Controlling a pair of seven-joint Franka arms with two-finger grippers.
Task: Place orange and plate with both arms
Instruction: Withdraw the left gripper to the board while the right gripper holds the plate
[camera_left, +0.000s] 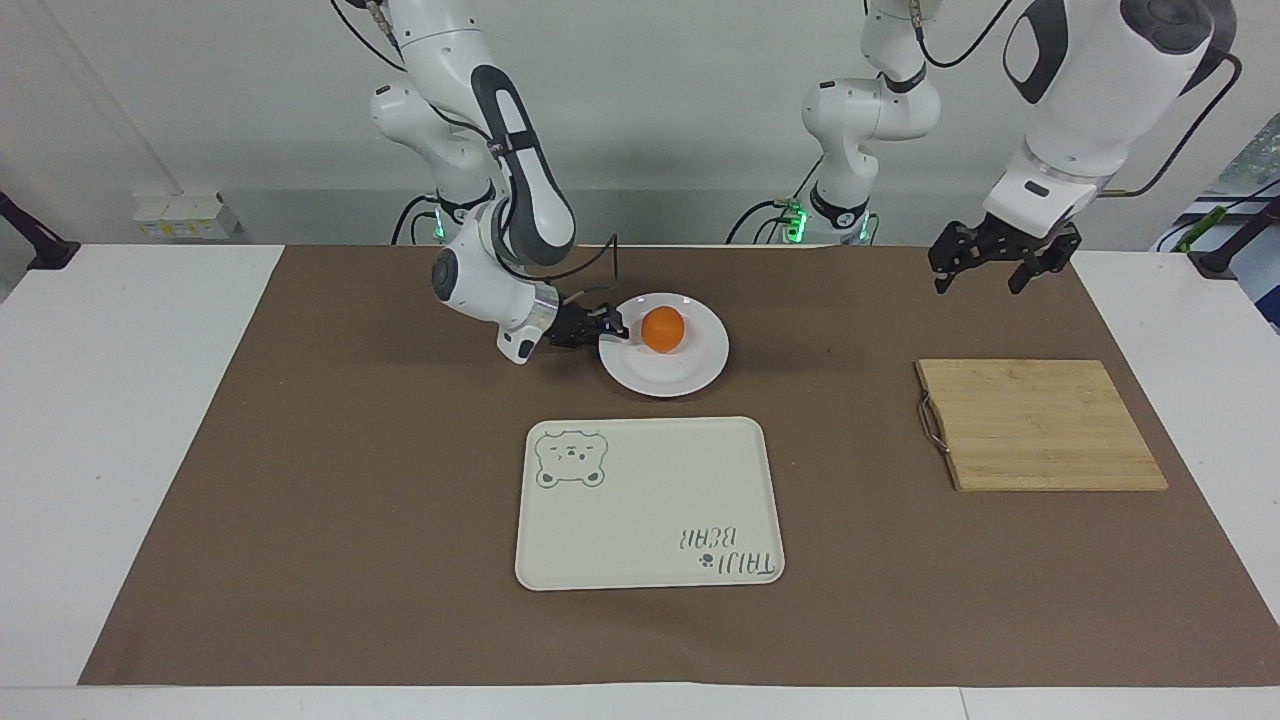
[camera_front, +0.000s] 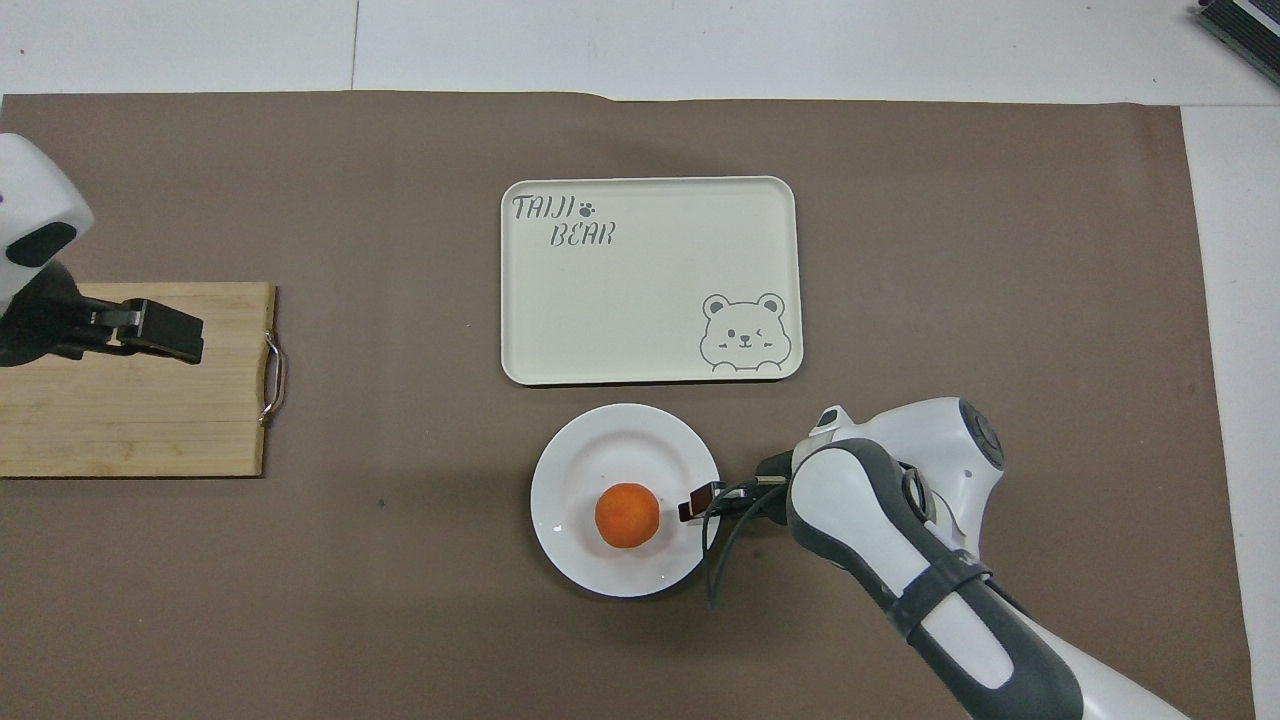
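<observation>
The orange (camera_left: 662, 330) (camera_front: 627, 515) sits on the white plate (camera_left: 670, 378) (camera_front: 600, 450), which rests on the brown mat nearer to the robots than the tray. My right gripper (camera_left: 612, 327) (camera_front: 697, 500) is low at the plate's rim, on the side toward the right arm's end of the table, beside the orange. Up in the air, my left gripper (camera_left: 990, 268) (camera_front: 165, 335) hangs open and empty over the wooden cutting board.
A cream tray (camera_left: 650, 500) (camera_front: 650, 290) with a bear drawing lies beside the plate, farther from the robots. A wooden cutting board (camera_left: 1040, 425) (camera_front: 130, 420) with a metal handle lies toward the left arm's end.
</observation>
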